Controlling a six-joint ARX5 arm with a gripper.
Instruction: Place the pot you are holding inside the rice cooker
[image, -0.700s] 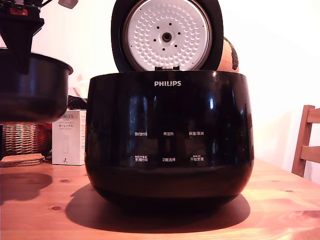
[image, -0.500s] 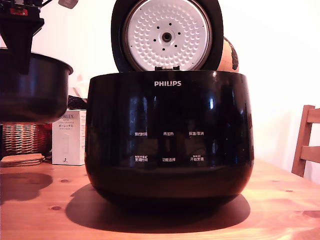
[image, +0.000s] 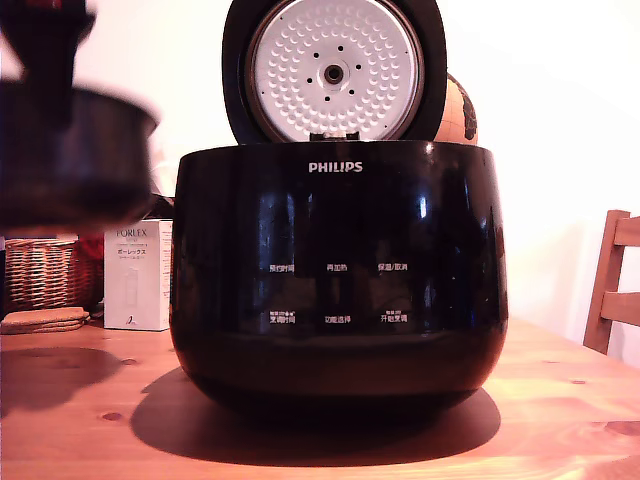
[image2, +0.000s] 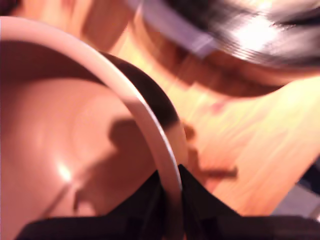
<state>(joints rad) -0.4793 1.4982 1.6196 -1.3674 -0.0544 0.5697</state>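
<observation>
The pot (image: 70, 155), a round black bowl with a thin flared rim, hangs blurred in the air at the exterior view's left, higher than the cooker's top edge on its upper part. My gripper (image2: 170, 200) is shut on the pot's rim (image2: 150, 125); its black fingers (image: 45, 60) come down from above. The rice cooker (image: 335, 270), glossy black with white PHILIPS lettering, stands in the middle of the wooden table (image: 560, 420). Its lid (image: 335, 70) is raised, showing the dimpled white plate. In the wrist view the pot's inside looks pale and the cooker's rim (image2: 235, 35) is a blur beyond.
Behind the pot at the exterior view's left stand a white box (image: 138, 275), a wicker basket (image: 45, 272) and a stack of cork mats (image: 42, 320). A wooden chair (image: 615, 290) is at the right edge. A round brownish object (image: 460, 110) sits behind the lid.
The pot has risen and shifted a little toward the cooker, now motion-blurred. The cooker and its lid have not moved.
</observation>
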